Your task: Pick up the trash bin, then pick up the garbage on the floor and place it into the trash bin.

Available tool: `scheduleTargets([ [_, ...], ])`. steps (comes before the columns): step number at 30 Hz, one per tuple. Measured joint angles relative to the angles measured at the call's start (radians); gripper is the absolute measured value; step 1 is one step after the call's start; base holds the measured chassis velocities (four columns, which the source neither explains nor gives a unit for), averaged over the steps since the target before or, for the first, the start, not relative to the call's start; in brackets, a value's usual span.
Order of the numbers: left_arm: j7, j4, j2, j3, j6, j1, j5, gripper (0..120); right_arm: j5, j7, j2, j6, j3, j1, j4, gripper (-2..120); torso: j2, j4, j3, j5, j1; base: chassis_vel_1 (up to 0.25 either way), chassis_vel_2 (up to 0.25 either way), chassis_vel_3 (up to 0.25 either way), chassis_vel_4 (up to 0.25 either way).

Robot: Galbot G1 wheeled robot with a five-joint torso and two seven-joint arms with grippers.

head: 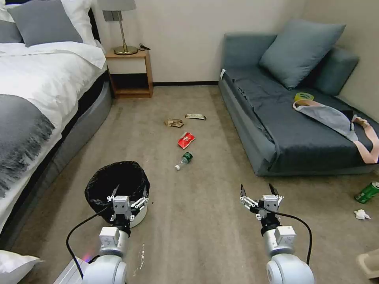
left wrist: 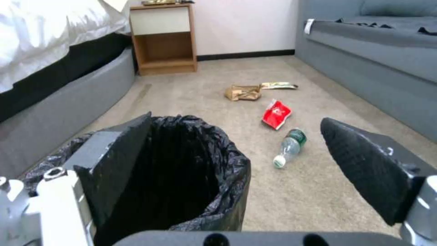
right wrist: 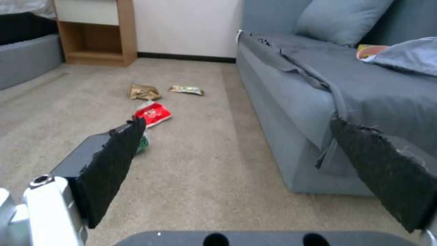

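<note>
Reaching Over the Bin, Litter Ahead on the Carpet

Hovering at the near rim of the bin [head: 116, 185], the left tool [head: 130, 192] has its fingers spread wide and grips nothing. In the left wrist view one finger [left wrist: 119, 160] sits over the black bag at the bin's [left wrist: 191, 177] rim, while the other hangs outside it above the floor [left wrist: 296, 198]. The bin stands upright on the floor [head: 197, 228], mouth up, close to the bed [head: 35, 102].

The right tool [head: 257, 190] hangs over bare carpet near the sofa [head: 300, 130], fingers also wide apart and empty.

The bottle [head: 184, 160] lies on its side, its long axis running away from the robot with the white cap at the near end. Past it, well ahead of both tools, lie the red wrapper [head: 186, 139], the crumpled paper packet [head: 173, 122] and the flat silvery wrapper [head: 195, 116], the last with its length across the room.

The left wrist view shows the whole bottle [left wrist: 289, 147]. In the right wrist view it is mostly hidden behind one finger [right wrist: 114, 164], with only a bit of green showing. The head view alone takes in a green can [head: 368, 192] and a white wad [head: 361, 214] far to the right.
</note>
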Motion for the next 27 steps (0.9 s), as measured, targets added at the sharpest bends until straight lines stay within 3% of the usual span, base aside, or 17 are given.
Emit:
scheduleTargets([
  [27,0.000,0.000,0.000,0.000,0.000,0.000,0.000,100,0.000,0.000,0.000,0.000,0.000,0.000,0.000,100,0.000,0.0000,0.000,0.0001,0.000,0.000,0.000,0.000,0.000],
])
